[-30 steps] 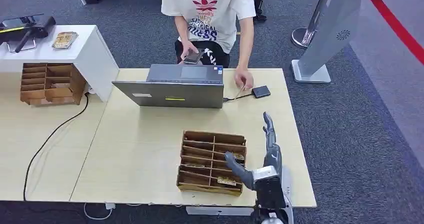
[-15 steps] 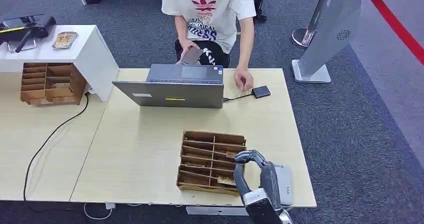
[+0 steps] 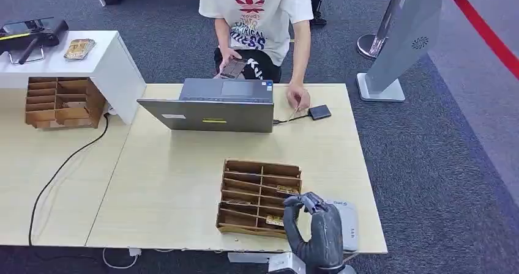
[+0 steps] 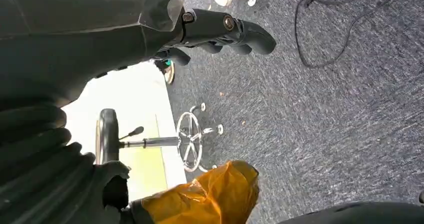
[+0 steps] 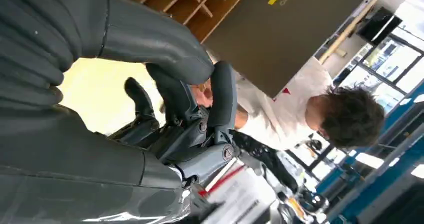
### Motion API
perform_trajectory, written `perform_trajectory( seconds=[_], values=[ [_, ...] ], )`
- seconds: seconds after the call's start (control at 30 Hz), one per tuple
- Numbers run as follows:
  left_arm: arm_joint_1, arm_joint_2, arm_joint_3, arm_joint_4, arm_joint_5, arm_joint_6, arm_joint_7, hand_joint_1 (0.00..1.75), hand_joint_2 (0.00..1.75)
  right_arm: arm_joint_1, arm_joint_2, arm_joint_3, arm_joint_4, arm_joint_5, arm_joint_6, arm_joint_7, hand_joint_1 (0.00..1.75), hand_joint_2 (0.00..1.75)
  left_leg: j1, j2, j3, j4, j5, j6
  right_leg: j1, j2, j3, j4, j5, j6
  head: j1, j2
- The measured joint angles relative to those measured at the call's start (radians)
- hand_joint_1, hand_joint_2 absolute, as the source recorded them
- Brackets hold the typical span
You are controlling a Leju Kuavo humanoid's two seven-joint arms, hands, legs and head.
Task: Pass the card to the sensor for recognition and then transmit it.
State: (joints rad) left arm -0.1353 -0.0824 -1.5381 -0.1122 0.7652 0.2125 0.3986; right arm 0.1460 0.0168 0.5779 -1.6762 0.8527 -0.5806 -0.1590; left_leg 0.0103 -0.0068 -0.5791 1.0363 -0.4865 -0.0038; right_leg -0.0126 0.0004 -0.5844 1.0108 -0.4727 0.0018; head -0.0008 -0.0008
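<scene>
A wooden divider tray [image 3: 260,196] sits near the table's front edge. One card [image 3: 287,190] lies in a right-hand slot and another card [image 3: 275,220] in the front row. My right hand [image 3: 313,228] hovers at the tray's near right corner with fingers curled in. In the right wrist view the right hand [image 5: 200,119] has its thumb against the fingers and no card between them. The black sensor [image 3: 319,112] lies at the far right of the table, wired to the laptop. My left hand [image 4: 220,29] hangs over the carpet and holds nothing.
A person [image 3: 257,17] sits behind the open laptop [image 3: 214,106], one hand by the sensor, the other holding a phone. A white device [image 3: 349,222] lies under my right hand. A second tray [image 3: 58,101] and a white cabinet [image 3: 110,60] stand at the left.
My right hand was stretched flat beside the tray; it has curled its fingers and drawn back toward the table's front edge. Both cards stay in their slots.
</scene>
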Motion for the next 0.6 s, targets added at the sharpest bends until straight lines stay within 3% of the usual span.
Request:
perform_trajectory(
  seconds=[0.2,0.3,0.43,0.5,0.57,0.6],
  values=[
    [-0.001,0.000,0.000,0.000,0.000,0.000,0.000,0.00,1.75,-0.013,-0.003,0.013,0.012,0.027,-0.008,0.006,1.31,1.75,0.000,0.000,0.000,0.000,0.000,0.000,0.000,0.000,0.000,0.000,0.000,0.000,0.000,0.000],
    [-0.001,0.000,0.000,0.000,0.000,0.000,0.000,0.00,1.75,-0.016,-0.003,0.015,0.014,0.029,-0.008,0.010,1.40,1.75,0.000,0.000,0.000,0.000,0.000,0.000,0.000,0.000,0.000,0.000,0.000,0.000,0.000,0.000],
    [-0.001,0.000,0.000,0.000,0.008,0.000,0.000,0.00,1.75,-0.028,-0.004,0.020,0.029,0.127,-0.024,0.043,1.36,1.75,0.000,0.000,0.000,0.000,0.000,0.000,0.000,0.000,0.000,0.000,0.000,0.000,0.000,0.000],
    [-0.001,0.000,0.000,0.000,0.016,0.001,0.000,0.00,1.75,-0.039,-0.005,0.025,0.046,0.174,-0.033,0.064,1.26,1.75,0.000,0.000,0.000,0.000,0.000,0.000,0.000,0.000,0.000,0.000,0.000,0.000,0.000,0.000],
    [-0.001,0.000,0.000,0.000,0.027,0.003,0.000,0.00,1.75,-0.050,-0.005,0.032,0.067,0.208,-0.037,0.077,0.68,1.75,0.000,0.000,0.000,0.000,0.000,0.000,0.000,0.000,0.000,0.000,0.000,0.000,0.000,0.000],
    [-0.001,0.000,0.000,0.000,0.032,0.004,0.000,0.00,1.75,-0.055,-0.005,0.035,0.075,0.215,-0.037,0.079,0.65,1.75,0.000,0.000,0.000,0.000,0.000,0.000,0.000,0.000,0.000,0.000,0.000,0.000,0.000,0.000]
  ],
)
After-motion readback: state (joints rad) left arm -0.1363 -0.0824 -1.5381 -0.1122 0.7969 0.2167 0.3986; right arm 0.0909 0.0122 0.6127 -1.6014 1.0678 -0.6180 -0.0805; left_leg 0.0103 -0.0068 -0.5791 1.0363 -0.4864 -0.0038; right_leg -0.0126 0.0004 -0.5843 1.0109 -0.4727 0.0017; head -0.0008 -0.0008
